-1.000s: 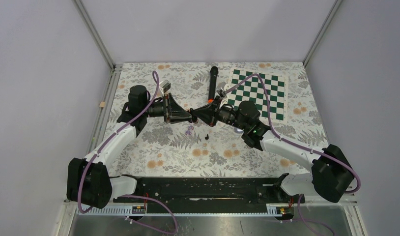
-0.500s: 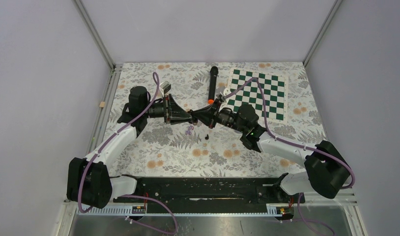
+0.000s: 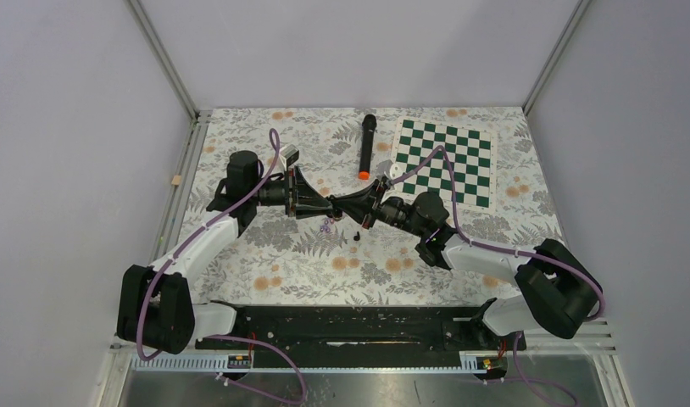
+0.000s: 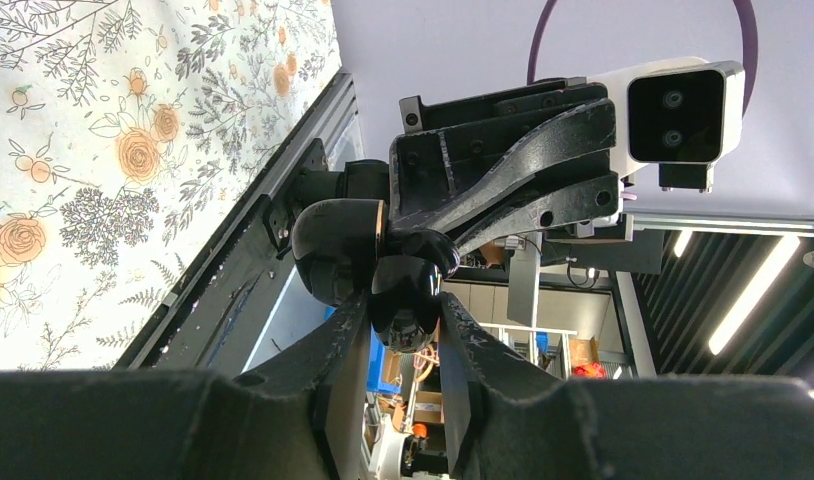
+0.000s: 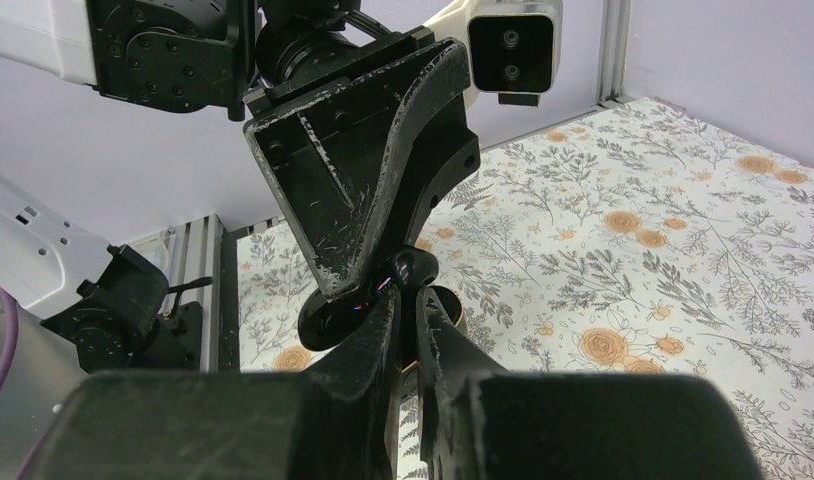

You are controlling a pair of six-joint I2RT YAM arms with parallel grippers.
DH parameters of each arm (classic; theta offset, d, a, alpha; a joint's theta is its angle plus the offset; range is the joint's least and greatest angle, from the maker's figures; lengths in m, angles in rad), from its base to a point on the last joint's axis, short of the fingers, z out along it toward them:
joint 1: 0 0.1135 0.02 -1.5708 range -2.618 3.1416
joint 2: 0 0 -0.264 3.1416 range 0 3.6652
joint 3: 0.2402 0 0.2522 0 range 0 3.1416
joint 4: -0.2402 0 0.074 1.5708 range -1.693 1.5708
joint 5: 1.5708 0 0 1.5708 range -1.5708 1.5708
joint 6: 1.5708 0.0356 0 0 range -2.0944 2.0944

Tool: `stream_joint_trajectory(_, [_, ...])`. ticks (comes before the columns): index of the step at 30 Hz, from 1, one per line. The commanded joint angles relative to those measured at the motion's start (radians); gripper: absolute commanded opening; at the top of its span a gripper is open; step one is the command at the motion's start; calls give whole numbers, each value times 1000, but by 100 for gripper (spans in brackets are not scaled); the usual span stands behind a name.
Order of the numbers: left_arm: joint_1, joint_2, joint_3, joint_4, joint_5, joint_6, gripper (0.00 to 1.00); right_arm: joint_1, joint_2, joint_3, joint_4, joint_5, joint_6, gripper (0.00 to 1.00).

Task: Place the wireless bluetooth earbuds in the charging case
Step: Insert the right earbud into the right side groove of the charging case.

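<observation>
Earbuds show as tiny rounded dots, too small for me to read a long axis or which way any of them points. From my left: the left arm (image 3: 197, 246) reaches over the floral table (image 3: 265, 254), and the left gripper (image 3: 328, 206) is clenched on the case (image 4: 405, 300), held in the air above mid-table. On the left wrist feed the case is a glossy black rounded shell. The fingers (image 4: 333, 350) squeeze one half from both sides, and a second rounded half with a tan inner rim juts out beside it, so it looks hinged open. I cannot tell which way the opening faces.

On the table, just on the near side of the gripper tips, lie the purple buds (image 3: 326, 225), pale and bunched together. A little to their right, apart from them, sits a loose black bud (image 3: 358, 236).

The right gripper (image 5: 411, 298) meets the left one tip to tip, its fingers pinched to a narrow slit on a small glossy black bead (image 5: 413, 268) that touches the case. It looks like another earbud, though I cannot be sure.

Farther back the mic (image 3: 366, 146) lies flat, long axis near to far, orange end nearest me. The board (image 3: 445, 161) lies flat just to its right
</observation>
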Motion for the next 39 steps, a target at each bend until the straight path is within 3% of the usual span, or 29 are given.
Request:
stream_joint_trajectory(1, [5,-11,4,54,30,-8,0,9,-7,-12,32,-22,-22,9])
stream_joint_trajectory(10, [4,-2,1,42,25,8,0,9,-42,-3,8,-28,-17,30])
stream_joint_trajectory(27, [4,5,2,40,23,16,0,9,-97,-16,-13,-3,-27,39])
stream_joint_trajectory(34, [4,11,1,36,24,24,0,9,-128,-32,-18,33,-38,52])
stream_joint_trajectory(39, [4,15,32,-86,34,118,0,-7,-176,0,-121,16,-36,54])
